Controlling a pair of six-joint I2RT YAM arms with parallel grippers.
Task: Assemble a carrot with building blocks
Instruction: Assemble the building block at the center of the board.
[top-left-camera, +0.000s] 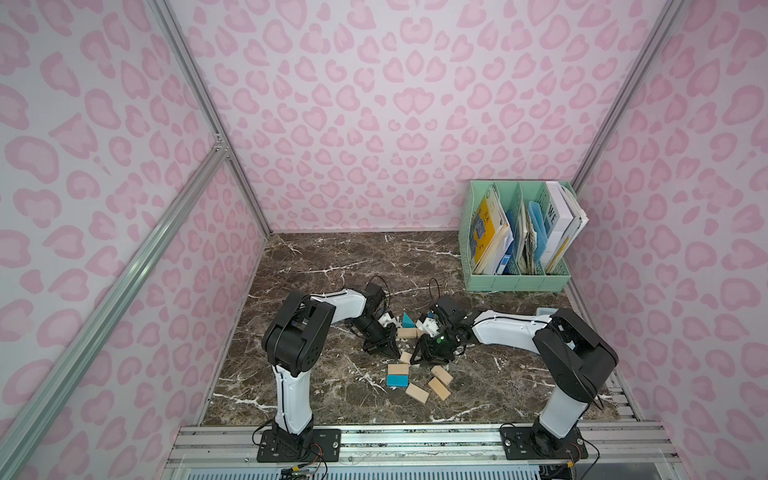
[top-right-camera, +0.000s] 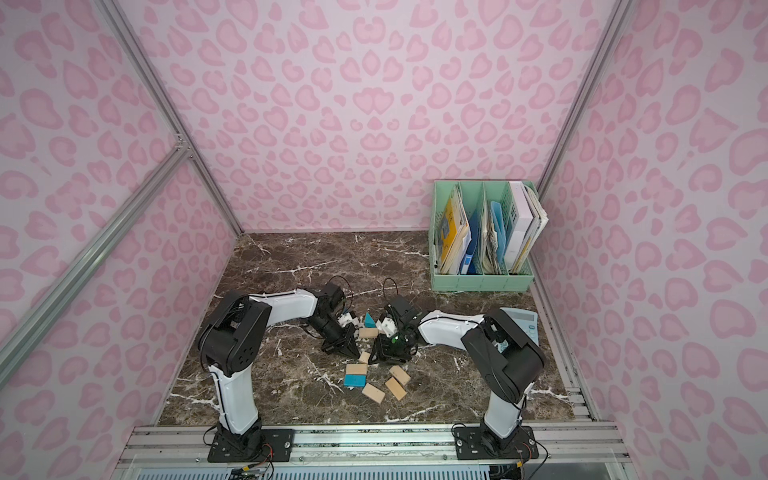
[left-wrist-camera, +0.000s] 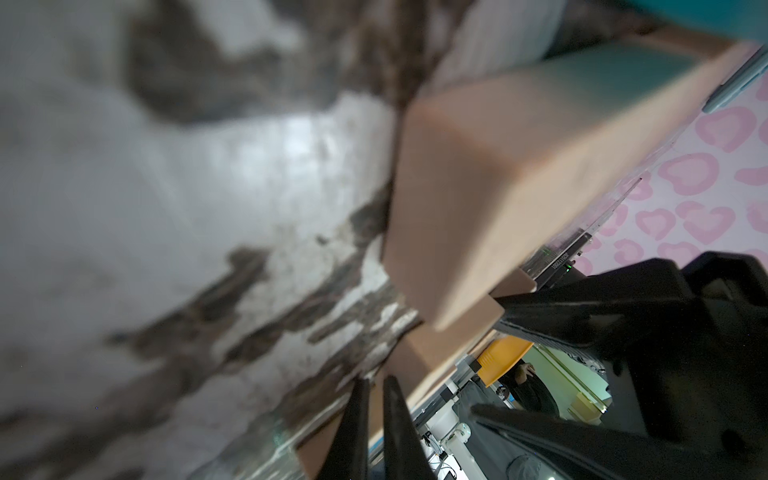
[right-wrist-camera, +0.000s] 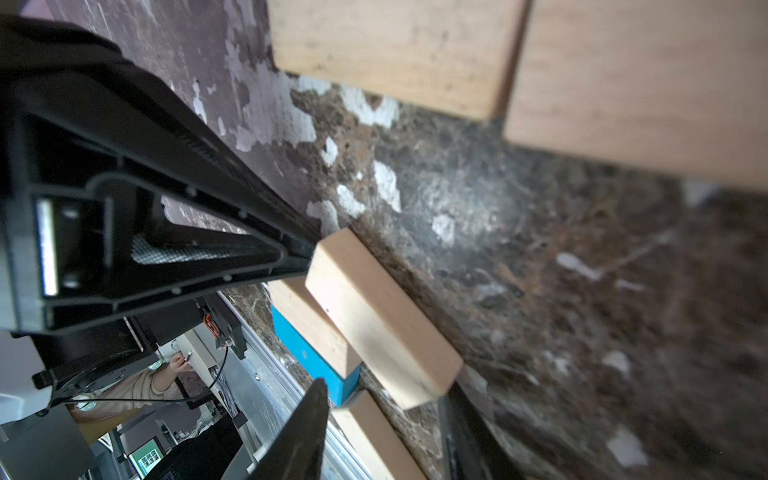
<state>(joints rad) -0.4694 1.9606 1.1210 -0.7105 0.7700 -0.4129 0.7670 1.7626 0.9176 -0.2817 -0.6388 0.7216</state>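
Building blocks (top-left-camera: 417, 393) lie loose on the counter (top-left-camera: 332, 266), lower middle of frame. Left jaws clenched empty, right jaws spread around 1 tan block (right-wrist-camera: 382, 324). Probably light, stiff, slick: pinch the long sides.

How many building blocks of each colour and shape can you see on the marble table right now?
Light-wood rectangular blocks: 7
Blue rectangular block: 1
Blue triangular block: 1
Total: 9 in view across both top views; the right gripper may hide more.
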